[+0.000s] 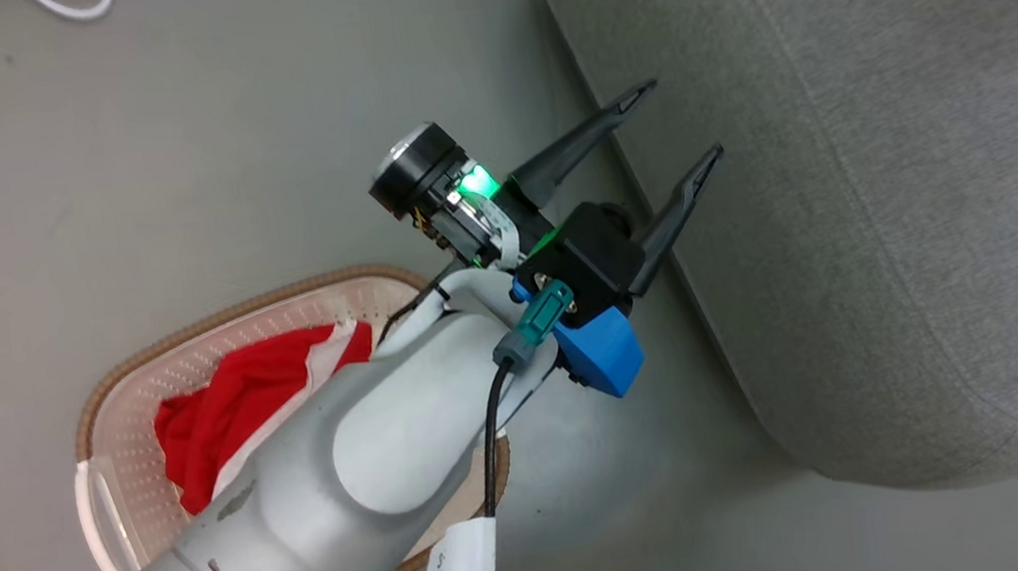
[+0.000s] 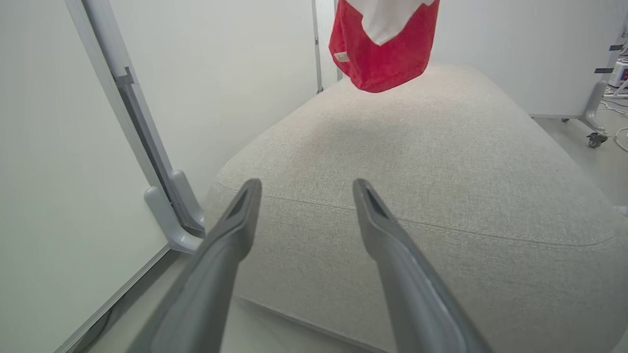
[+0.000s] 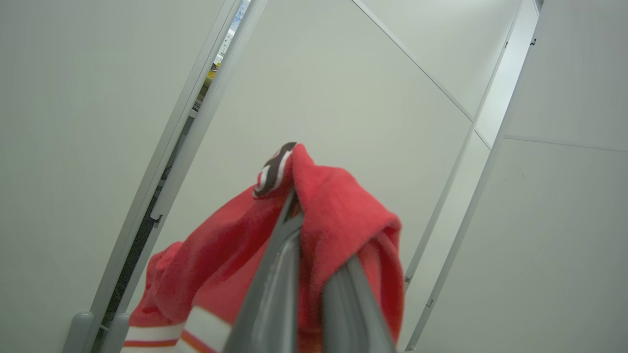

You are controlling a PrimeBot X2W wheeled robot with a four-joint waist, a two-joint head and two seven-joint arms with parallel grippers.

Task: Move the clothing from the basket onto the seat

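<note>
**Garment (image 3: pixel 343 215) hangs over seat (image 2: pixel 417 171), ready for release**

Placing looks to be the step in hand. The right gripper (image 3: pixel 299 220) is clamped on a fold of the garment, and the cloth drapes over both of its fingers. The left wrist view shows the garment dangling above the far part of the seat, its hem apart from the cushion.

To place it well, I would lower it until the hem pools on the cushion, well inside the seam and the rounded edge. Only then should the jaws part. Because the cloth lies over both fingers, it may cling. Drawing the gripper back along its own fingers should shed the fold better than lifting straight away. A drop from this height risks the soft cloth sliding towards the edge.

The left gripper (image 1: pixel 677 128) is empty, with its fingers spread wide. It sits over the floor (image 1: pixel 170 122) just beside the near edge of the seat, pointing at the cushion.

The garment is bright red and soft, with a white panel and white stripes low down. Dark-and-white striped trim shows by the fingertip, and a small pale label sits near the hem. A second garment (image 1: pixel 237 399), red with a white strip, lies crumpled in the basket (image 1: pixel 132 429). It is partly hidden behind the left arm (image 1: pixel 347 454), so the task appears about half done.
</note>
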